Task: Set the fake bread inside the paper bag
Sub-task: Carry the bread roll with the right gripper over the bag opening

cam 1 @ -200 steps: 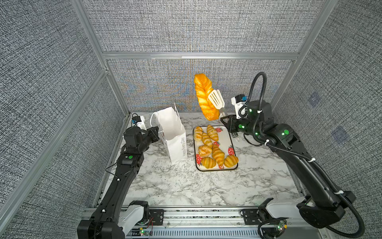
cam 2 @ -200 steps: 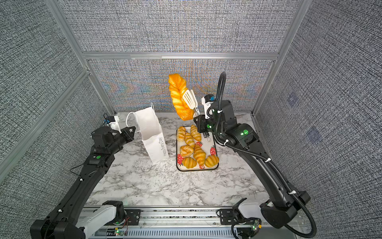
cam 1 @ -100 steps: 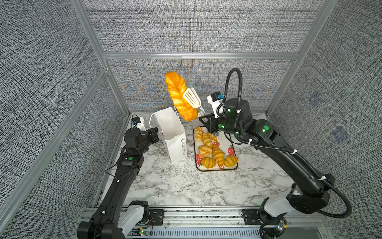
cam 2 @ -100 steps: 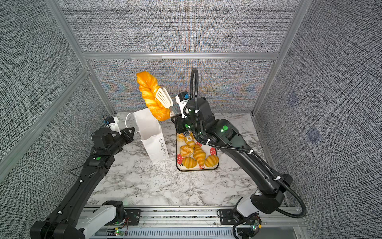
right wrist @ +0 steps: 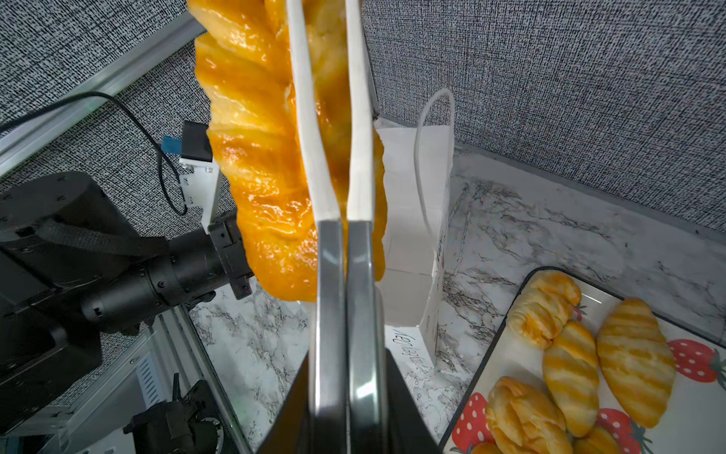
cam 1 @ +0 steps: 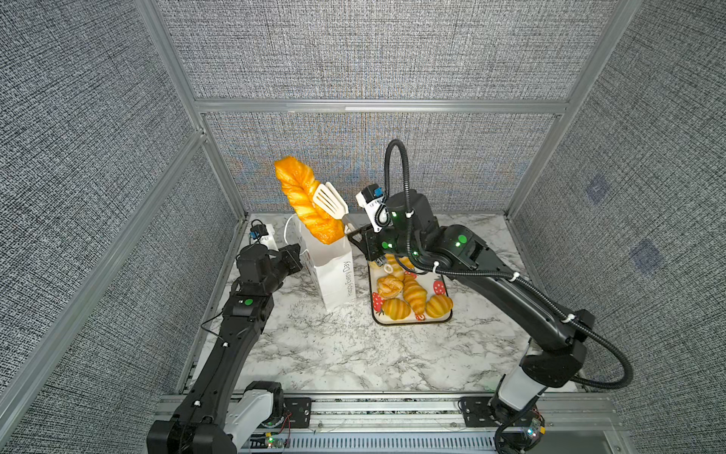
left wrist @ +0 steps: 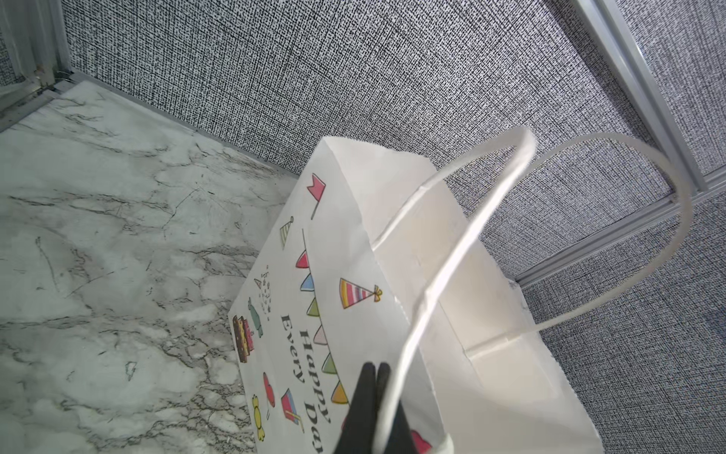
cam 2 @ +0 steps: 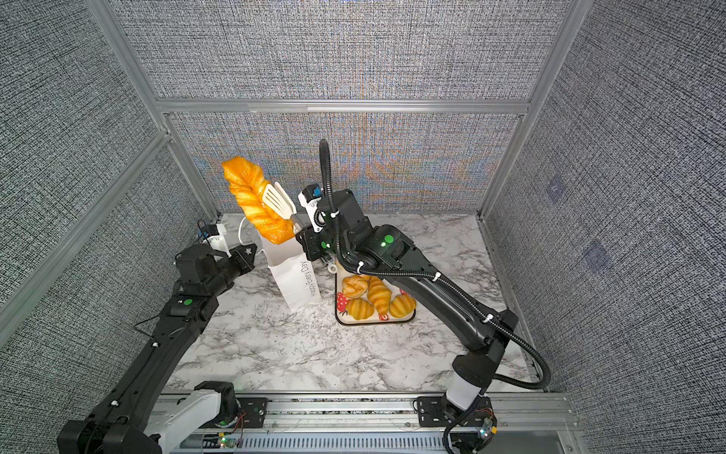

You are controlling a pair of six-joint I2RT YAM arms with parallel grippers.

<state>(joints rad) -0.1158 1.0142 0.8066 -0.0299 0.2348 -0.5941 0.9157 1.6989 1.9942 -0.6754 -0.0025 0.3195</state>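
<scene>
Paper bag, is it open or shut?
Open: the paper bag stands upright, its mouth spread, white inside walls showing in the right wrist view.

The right gripper (right wrist: 346,397), squeezing white tongs (cam 1: 328,199) around the braided loaf (cam 1: 299,192), has swung across from over the tray (cam 1: 412,321) beside the paper bag (cam 1: 334,277). The loaf now hangs tilted directly above the bag's open mouth, lower end nearest the opening. The arm now covers the tray's far end.
</scene>
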